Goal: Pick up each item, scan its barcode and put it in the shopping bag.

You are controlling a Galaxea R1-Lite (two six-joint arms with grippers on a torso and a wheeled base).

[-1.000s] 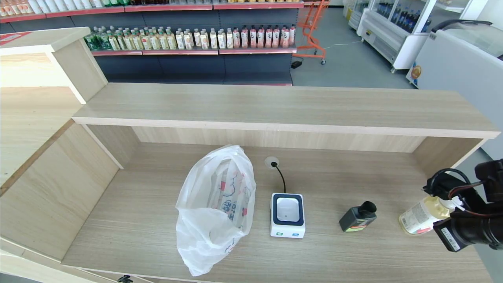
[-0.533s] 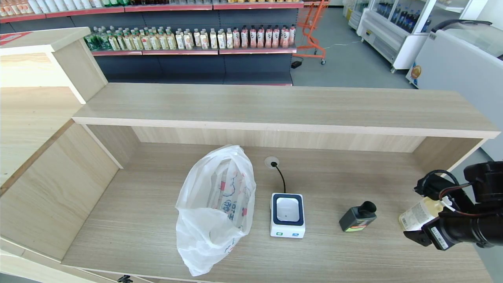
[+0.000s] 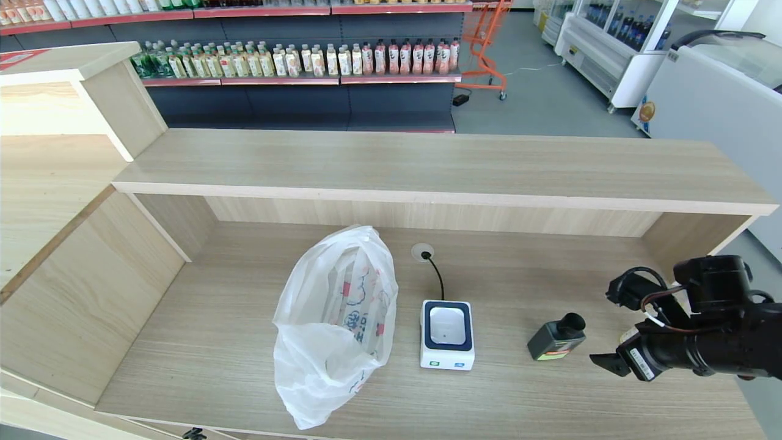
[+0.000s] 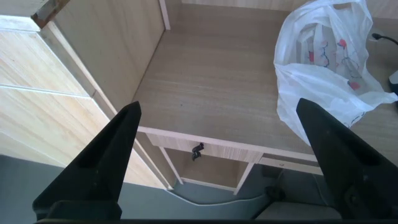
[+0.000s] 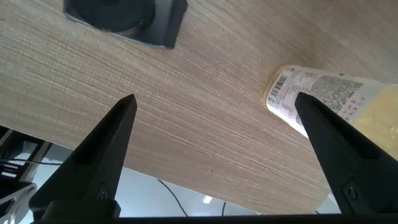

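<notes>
Right end effector (image 5: 214, 98) open over pale-yellow bottle (image 5: 329, 93), white barcode label.

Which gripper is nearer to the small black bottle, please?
Right. The right gripper hovers just right of the black bottle; the left gripper is off to the left of the shopping bag.

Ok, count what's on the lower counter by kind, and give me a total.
Bottles: 2, a dark bottle and a pale bottle
Shopping bag: 1
Barcode scanner: 1
Total: 4
</notes>
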